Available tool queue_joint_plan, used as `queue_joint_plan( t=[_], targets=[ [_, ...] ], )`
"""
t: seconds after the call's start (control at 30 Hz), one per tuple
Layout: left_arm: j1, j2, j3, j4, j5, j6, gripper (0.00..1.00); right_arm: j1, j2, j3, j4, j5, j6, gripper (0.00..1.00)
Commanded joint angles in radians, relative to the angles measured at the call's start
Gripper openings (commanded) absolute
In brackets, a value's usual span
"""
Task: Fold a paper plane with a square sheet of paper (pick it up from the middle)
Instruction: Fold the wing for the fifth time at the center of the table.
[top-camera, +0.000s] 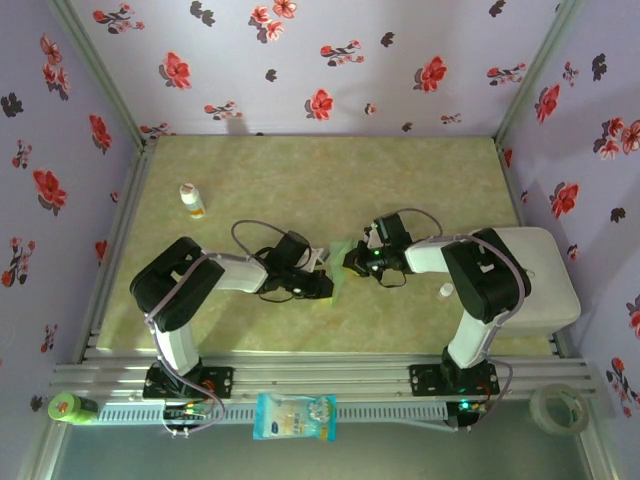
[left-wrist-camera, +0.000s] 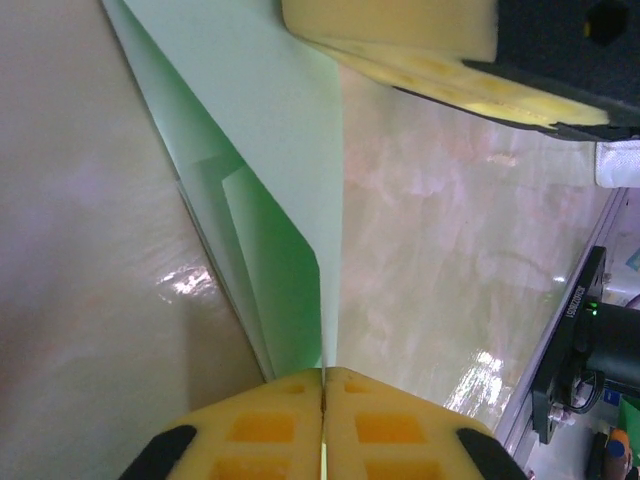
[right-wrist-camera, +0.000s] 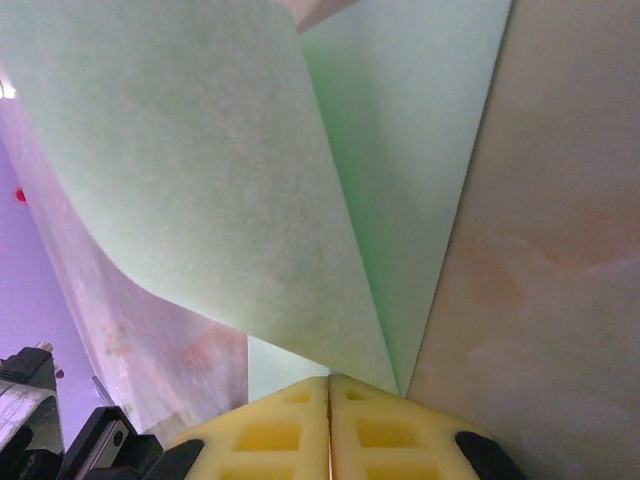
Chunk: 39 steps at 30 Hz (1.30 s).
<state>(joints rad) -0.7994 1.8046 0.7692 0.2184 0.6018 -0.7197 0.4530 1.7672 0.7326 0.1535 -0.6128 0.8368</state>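
Mid-fold, I'd say: left gripper (left-wrist-camera: 322, 378) and right gripper (right-wrist-camera: 329, 380) pinch the square sheet of paper (right-wrist-camera: 200, 150), bottom centre; crease-pressing likely next.

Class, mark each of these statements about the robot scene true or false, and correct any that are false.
1. The left gripper and the right gripper are both shut on the green paper. True.
2. The white bottle stands on the right side of the table. False: it stands on the left side, beyond the left arm.
3. The paper lies flat and unfolded. False: it is folded into layers, and one layer curls.
4. The white-and-blue packet lies at the near edge of the rig. True.
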Motion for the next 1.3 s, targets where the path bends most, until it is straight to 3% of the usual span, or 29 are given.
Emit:
queue_joint_plan(
  t=[0.0, 0.33, 0.7, 0.87, 0.93, 1.13, 1.27],
  targets=[
    [-0.018, -0.028, -0.022, -0.084, -0.003, 0.019, 0.11, 0.000, 0.026, -0.003, -0.101, 0.101, -0.019, 0.08],
    [-0.032, -0.030, -0.036, -0.077, -0.005, 0.012, 0.19, 0.002, 0.029, 0.001, -0.108, 0.103, -0.019, 0.08],
    [-0.037, -0.028, -0.036, -0.094, -0.006, 0.020, 0.03, 0.003, 0.033, -0.002, -0.111, 0.108, -0.018, 0.08],
    [-0.037, -0.042, -0.044, -0.103, -0.023, 0.015, 0.15, 0.003, 0.034, 0.001, -0.112, 0.108, -0.019, 0.08],
    [-0.037, -0.045, -0.046, -0.107, -0.023, 0.013, 0.16, 0.003, 0.035, 0.001, -0.114, 0.109, -0.019, 0.08],
    [-0.038, -0.043, -0.054, -0.104, -0.022, 0.016, 0.00, 0.003, 0.035, 0.002, -0.114, 0.110, -0.019, 0.08],
    [-0.038, -0.049, -0.064, -0.100, -0.018, 0.013, 0.01, 0.003, 0.037, 0.001, -0.116, 0.111, -0.021, 0.08]
  ],
)
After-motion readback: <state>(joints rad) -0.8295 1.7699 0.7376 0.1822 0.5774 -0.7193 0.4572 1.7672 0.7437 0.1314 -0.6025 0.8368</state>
